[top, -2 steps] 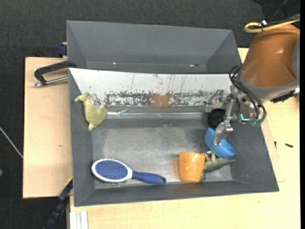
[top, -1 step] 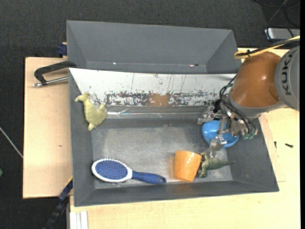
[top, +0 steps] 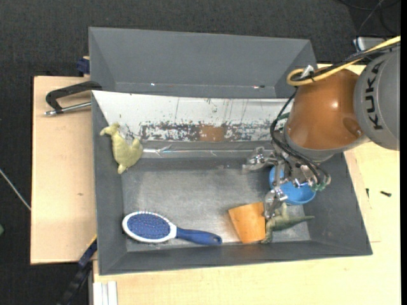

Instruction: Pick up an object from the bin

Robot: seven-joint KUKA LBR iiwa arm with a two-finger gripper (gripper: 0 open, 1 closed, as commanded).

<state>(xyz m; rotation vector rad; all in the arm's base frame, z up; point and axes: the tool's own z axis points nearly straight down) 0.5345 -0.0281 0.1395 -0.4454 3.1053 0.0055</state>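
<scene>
The claw point(top: 272, 190) hangs low in the right front part of the bin, at the end of an arm that reaches in from the right. Whether it is open or closed cannot be told, because its metal parts overlap the things beneath it.

The grey metal bin point(top: 191, 183) has sloping walls, and its floor is mostly bare in the middle. The wrist of the arm, above the claw, wears a rounded orange-brown cover point(top: 321, 113) that hides part of the bin's right back corner, with cables looping over it.

A blue hairbrush point(top: 166, 230) lies flat along the front wall on the left. Its oval head, with white bristles facing up, is to the left and its handle points right.

A pale yellow-green soft toy point(top: 124, 148) rests against the left wall near the back, well apart from everything else.

A blue round thing point(top: 296, 191) sits just beside the claw on its right, partly covered by it; what kind of thing it is cannot be made out. This is the thing nearest the claw.

An orange cup-shaped thing point(top: 248, 223) lies near the front wall, just left of the claw's lower end.

A small dull green thing point(top: 291, 222) lies right beside the orange one, towards the right wall.
</scene>
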